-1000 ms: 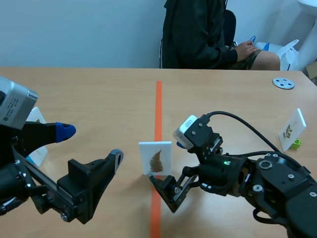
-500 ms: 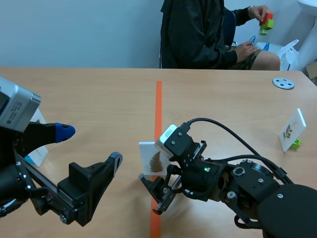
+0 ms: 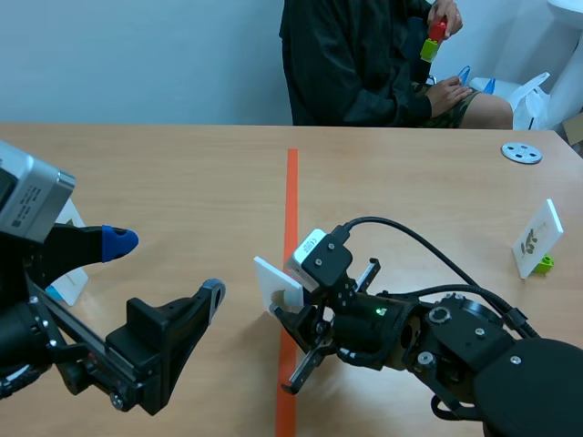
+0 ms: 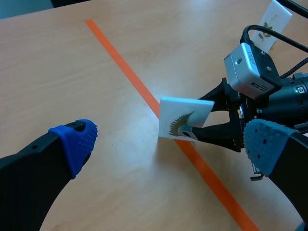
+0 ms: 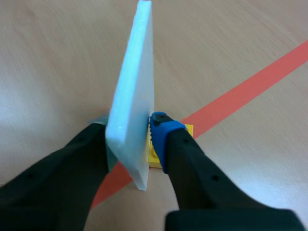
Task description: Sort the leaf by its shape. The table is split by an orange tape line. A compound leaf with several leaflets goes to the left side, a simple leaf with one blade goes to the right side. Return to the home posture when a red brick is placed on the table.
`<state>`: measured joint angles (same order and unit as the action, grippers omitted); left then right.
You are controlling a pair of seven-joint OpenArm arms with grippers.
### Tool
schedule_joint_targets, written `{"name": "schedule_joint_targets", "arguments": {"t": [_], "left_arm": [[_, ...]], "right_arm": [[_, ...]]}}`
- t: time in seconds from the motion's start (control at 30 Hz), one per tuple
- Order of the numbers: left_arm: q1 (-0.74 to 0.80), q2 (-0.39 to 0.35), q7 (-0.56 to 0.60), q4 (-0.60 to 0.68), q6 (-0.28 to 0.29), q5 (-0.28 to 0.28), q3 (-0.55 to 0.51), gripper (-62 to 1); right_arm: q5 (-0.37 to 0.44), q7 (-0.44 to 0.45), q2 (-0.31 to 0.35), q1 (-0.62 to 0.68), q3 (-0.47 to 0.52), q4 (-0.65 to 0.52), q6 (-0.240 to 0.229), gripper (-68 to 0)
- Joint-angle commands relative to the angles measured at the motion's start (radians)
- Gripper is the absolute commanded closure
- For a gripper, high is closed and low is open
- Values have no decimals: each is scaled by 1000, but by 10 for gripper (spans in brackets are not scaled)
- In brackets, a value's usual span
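Two claws work the near half of the worktop [image 3: 182, 173], one on each side of the orange tape line [image 3: 291, 196] that runs from its near edge to its far edge. The right claw [image 5: 129, 130] is clamped on the leaf card [image 4: 185, 118], one finger on each face, right at the tape and closer to the near edge than the far one. The card is tilted, its top leaning toward the left side, and the left wrist view shows part of a fern-like leaf with many leaflets on it. A yellow brick [image 5: 153, 156] sits at the card's foot beside the blue pad; whether it touches the wood cannot be told. The left claw [image 4: 171, 143] is spread wide, holds nothing, and stands well apart from the card, with bare wood between them. Near the right edge stands a second card [image 3: 536, 237], and a grey disc [image 3: 521, 152] lies toward the far right corner, both well apart from the arms. Beyond the far edge a person [image 3: 346, 64] holds up a red brick [image 3: 438, 30]. Half a second ago the leaf card stood upright facing the near edge; it has since tipped. The person's raised hand has shifted toward the middle, and the left arm has not moved.
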<state>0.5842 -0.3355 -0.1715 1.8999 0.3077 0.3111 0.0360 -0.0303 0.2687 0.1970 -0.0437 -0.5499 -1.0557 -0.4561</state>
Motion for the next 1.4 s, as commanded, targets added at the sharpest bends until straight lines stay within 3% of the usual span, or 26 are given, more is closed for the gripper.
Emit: {"name": "schedule_joint_targets", "arguments": {"t": [0.0,0.1,0.33,0.47,0.67,0.8,0.9,1.03,1.23,1.37], "left_arm": [[-5,0,17,5,-2,10,-5,-623],[-5,0,17,5,-3,9,-5,-623],[-5,0,17,5,-3,9,-5,-623],[-5,0,17,5,-3,9,-5,-623],[-5,0,17,5,-4,9,-5,-623],[-5,0,17,5,-4,9,-5,-623],[-5,0,18,5,-4,9,-5,-623],[-5,0,18,5,-3,9,-5,-623],[-5,0,18,5,-3,9,-5,-623],[-5,0,17,5,-3,9,-5,-623]], "right_arm": [[11,16,11,-17,10,-22,1,-71],[11,45,14,-17,14,-26,0,-13],[15,74,42,5,58,-135,-16,-15],[16,72,68,71,148,-246,-17,-15],[26,67,118,203,320,-398,-55,-15],[99,66,137,284,453,-459,-90,-15],[169,61,138,323,552,-470,-138,-15],[249,16,139,357,665,-470,-159,-15],[316,-55,142,367,749,-450,-156,-15],[332,-61,142,329,750,-372,-117,-15]]}}
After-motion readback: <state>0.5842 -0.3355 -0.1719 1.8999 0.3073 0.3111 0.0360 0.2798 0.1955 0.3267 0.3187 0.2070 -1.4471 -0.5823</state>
